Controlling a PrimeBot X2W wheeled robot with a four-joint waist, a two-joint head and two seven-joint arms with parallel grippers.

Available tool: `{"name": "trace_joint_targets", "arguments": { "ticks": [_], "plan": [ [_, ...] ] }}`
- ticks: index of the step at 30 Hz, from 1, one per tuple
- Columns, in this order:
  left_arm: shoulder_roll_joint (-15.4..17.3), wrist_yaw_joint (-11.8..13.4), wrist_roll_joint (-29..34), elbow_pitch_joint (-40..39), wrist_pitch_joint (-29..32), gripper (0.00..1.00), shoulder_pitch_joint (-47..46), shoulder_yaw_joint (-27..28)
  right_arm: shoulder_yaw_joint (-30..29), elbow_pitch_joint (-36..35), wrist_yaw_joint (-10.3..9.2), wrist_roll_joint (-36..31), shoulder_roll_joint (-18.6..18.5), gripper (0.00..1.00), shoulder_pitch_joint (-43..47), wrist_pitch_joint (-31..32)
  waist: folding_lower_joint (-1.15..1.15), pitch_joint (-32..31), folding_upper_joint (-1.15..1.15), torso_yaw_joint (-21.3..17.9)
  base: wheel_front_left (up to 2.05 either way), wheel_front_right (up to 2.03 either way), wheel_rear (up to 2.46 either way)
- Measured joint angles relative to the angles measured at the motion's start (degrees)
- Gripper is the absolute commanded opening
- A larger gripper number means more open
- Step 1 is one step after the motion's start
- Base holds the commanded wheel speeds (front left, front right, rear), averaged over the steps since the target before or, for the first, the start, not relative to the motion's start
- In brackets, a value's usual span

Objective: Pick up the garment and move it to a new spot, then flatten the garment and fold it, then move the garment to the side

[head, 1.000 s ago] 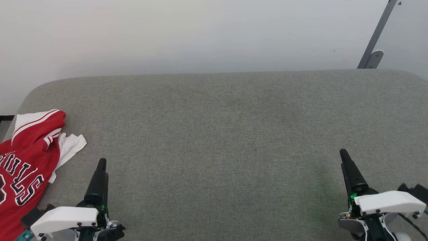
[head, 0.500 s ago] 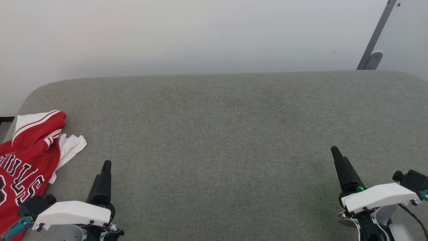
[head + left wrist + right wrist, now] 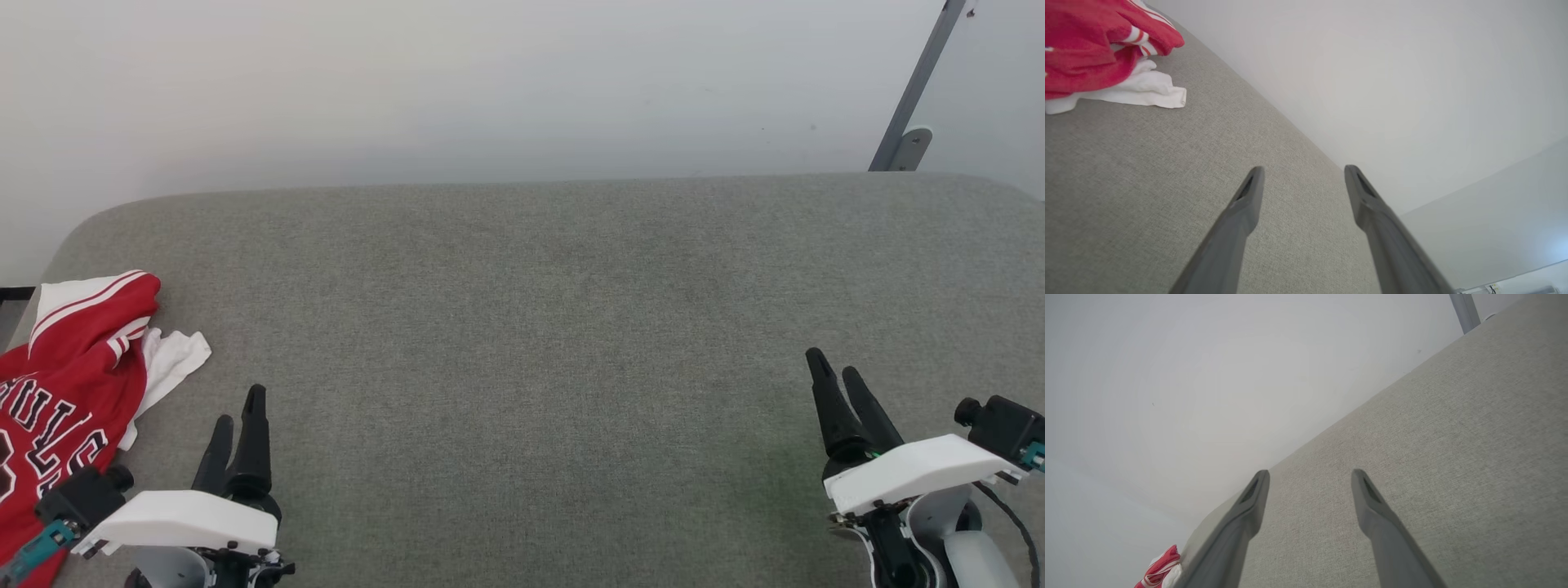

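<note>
1. The red jersey T-shirt [image 3: 69, 363] lies crumpled at the far left edge of the grey padded surface [image 3: 531, 310]. My head view cuts it off, so I read only "ULLS", and the number below is clipped.
2. My left gripper [image 3: 238, 406] sits near it, fingers spread wide, holding nothing.
3. My right gripper [image 3: 831, 363], well apart at the right, is equally wide and empty.

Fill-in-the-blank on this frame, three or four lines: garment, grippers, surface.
1. The garment lies bunched at the robot's ____ end of the grey padded surface.
2. The left gripper has its jaws ____.
3. The right gripper holds ____.
4. The garment's body is mostly ____.
Missing: left; open; nothing; red.
</note>
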Motion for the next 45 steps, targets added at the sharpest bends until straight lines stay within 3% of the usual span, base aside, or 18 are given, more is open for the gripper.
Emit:
{"name": "trace_joint_targets", "arguments": {
  "ticks": [19, 45],
  "plan": [
    [0.44, -1.66, 12.12, -0.6, -3.15, 1.0, 0.38, -0.65, 1.2, -0.41, 0.01, -11.25, -0.91, 1.0, -0.6, -2.05, 0.0, -0.06, 0.0, -0.02, 0.0, 0.0, 0.0],
    [1.93, -2.16, 23.04, -1.58, -6.5, 1.0, 1.46, -2.24, 2.04, -0.19, 0.02, -24.35, -1.55, 1.0, -1.62, -4.9, 0.0, -0.35, 0.0, -0.1, 0.0, 0.0, 0.0]
  ]
}}
